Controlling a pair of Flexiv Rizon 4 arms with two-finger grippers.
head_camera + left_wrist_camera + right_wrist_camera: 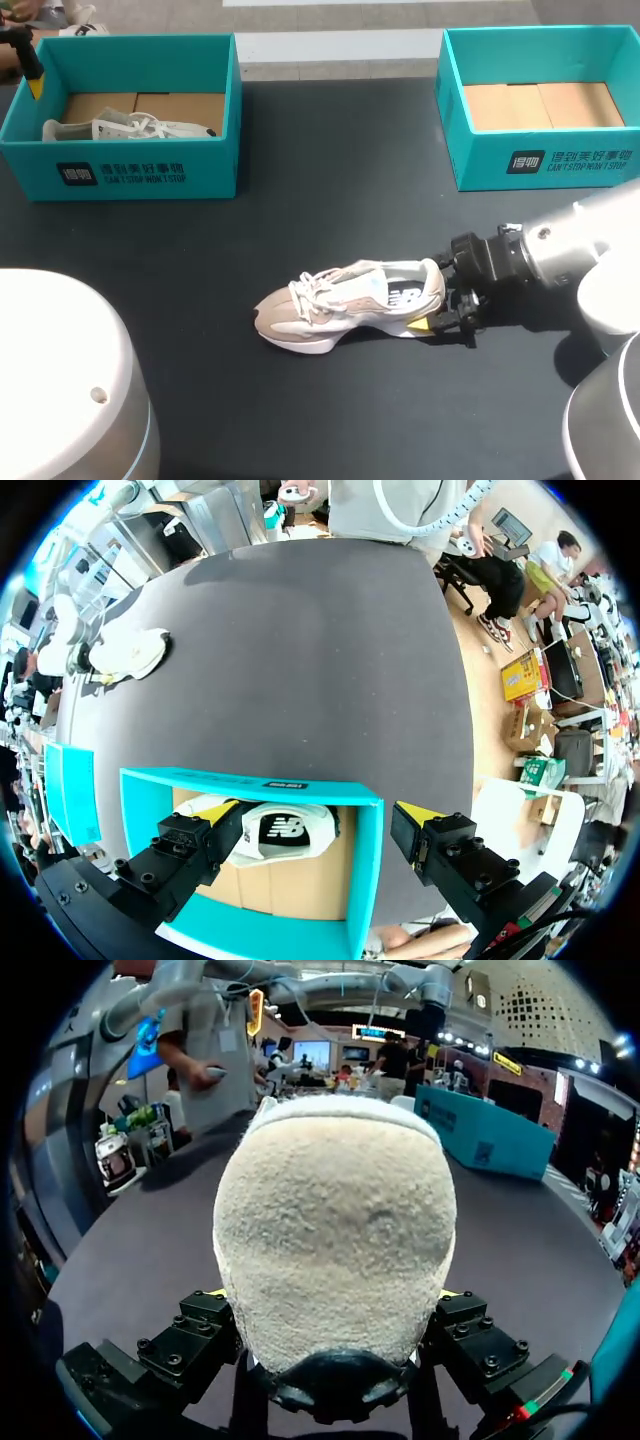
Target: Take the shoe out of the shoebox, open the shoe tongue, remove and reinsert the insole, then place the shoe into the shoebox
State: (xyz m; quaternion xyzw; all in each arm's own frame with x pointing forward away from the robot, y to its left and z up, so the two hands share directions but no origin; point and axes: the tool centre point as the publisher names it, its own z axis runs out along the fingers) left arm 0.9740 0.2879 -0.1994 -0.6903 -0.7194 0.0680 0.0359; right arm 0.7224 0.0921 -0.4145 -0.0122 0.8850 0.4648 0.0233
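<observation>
- Shoes are seen in two places; furthest left, a white boxed shoe [130,128] is laid on the cardboard floor of the teal left shoebox [120,170], which is set at the far left of the dark counter [330,170].
- The left end effector [318,815] is held above that box. Its fingers are spread wide and nothing is gripped. In the left wrist view, one finger is seen over the box's inside and the other past its side wall.
- The shoe [345,305], beige and white, is stood upright on its sole near the counter's middle, outside both boxes. Its toe is pointed left and its heel right.
- The right end effector [445,292] is closed on the shoe's heel. In the right wrist view, the fuzzy heel is pressed by a finger on each side.
- The right shoebox [560,165], also teal, is set at the far right of the counter; only its cardboard floor is shown inside.
</observation>
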